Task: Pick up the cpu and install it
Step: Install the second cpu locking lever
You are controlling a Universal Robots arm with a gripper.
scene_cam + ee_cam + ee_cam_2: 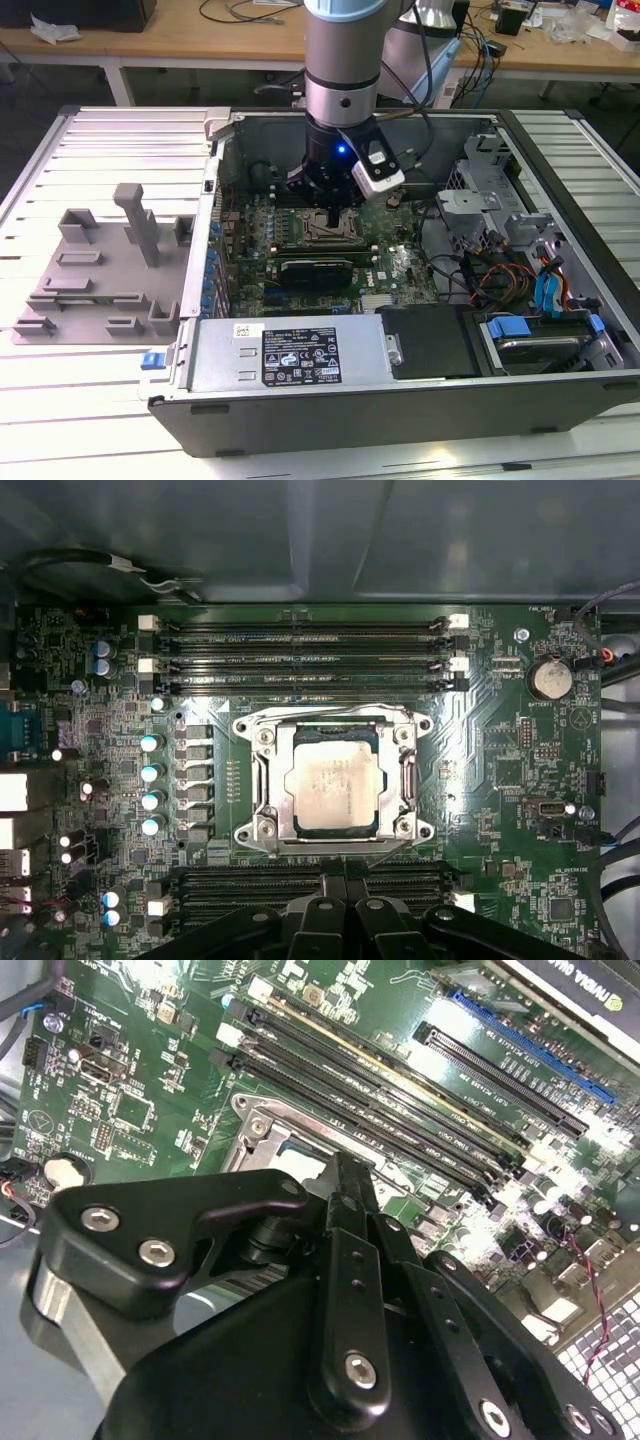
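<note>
First wrist view: cpu (pixel 334 788) lies flat inside the socket frame (pixel 262 780), frame centre.
Hand (pixel 345 905): lower edge, shut on nothing.

a: in the second wrist view the black gripper (pixel 345 1185) body covers most of the socket frame (pixel 262 1130), and the cpu there is hidden behind it.

b: and in the first wrist view?

a: the gripper (pixel 345 890) linkage is cut off by the picture's edge. marks on the cpu (pixel 335 782) top are too small to tell.

b: exterior view?

a: the fingertips block only part of the socket.
</note>
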